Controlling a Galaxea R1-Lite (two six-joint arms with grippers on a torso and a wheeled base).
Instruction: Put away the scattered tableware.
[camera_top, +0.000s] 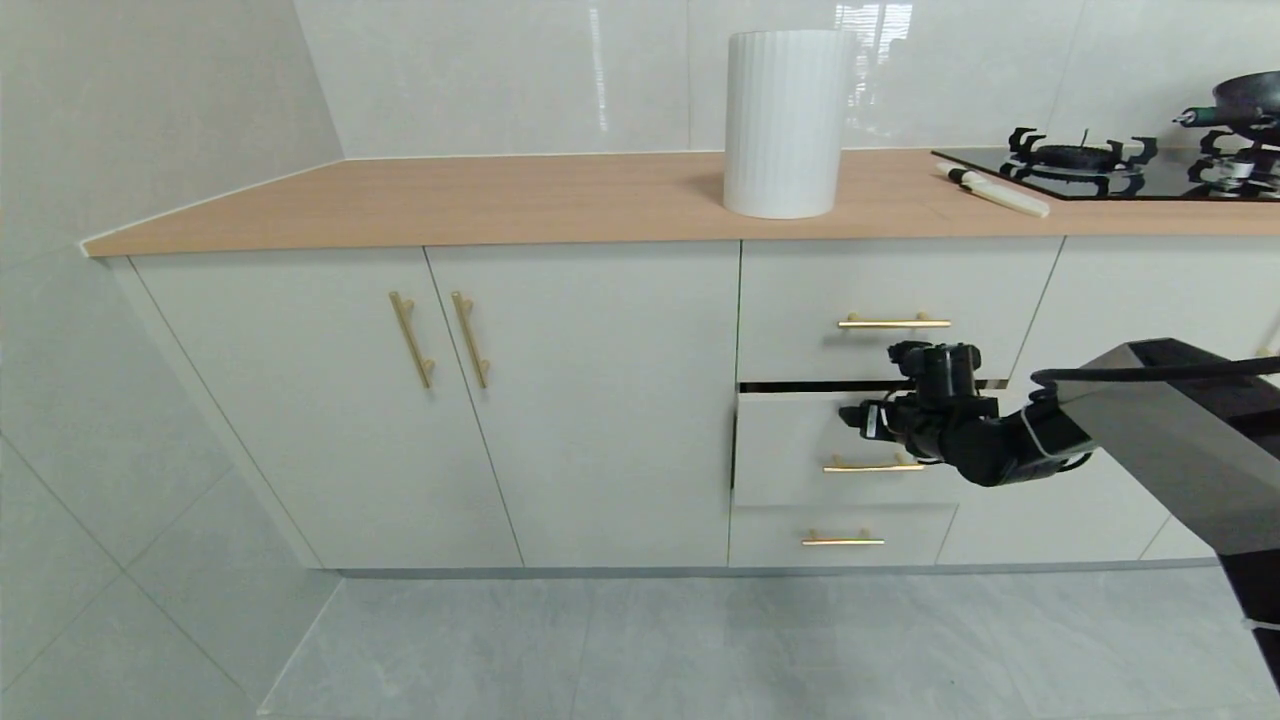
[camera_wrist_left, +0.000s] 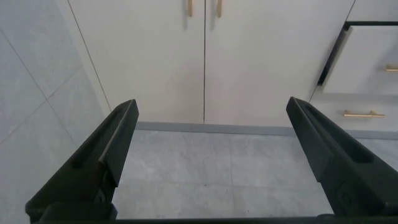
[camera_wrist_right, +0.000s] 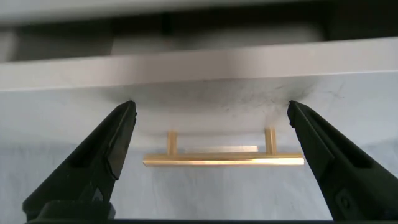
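- Kitchen setup: wooden countertop (camera_top: 500, 200) over pale cabinets, with a tall white ribbed canister (camera_top: 783, 120) standing on it. I'll place everything off that canister.
- The only stray piece I can spot is a cream-coloured knife (camera_top: 992, 190), lying flat on the counter to the canister's right, tip touching the edge of the gas hob (camera_top: 1100, 185).
- It's slim and pale with a dark band near the handle end. I can't tell if the blade is bare or sheathed.
- My guess is it's light, stiff and a bit slippery. I'd pinch it across the handle, not the blade, and low to the counter.
- Below the canister and a touch right, the middle drawer (camera_top: 790, 450) is cracked open.
- The right gripper (camera_wrist_right: 209, 109) sits just in front of that drawer's brass handle (camera_wrist_right: 224, 160), jaws spread wide and holding nothing.
- The left gripper (camera_wrist_left: 211, 104) is low down, apparently left of the canister and facing the cupboard doors (camera_wrist_left: 205, 56). It's also wide apart and empty.
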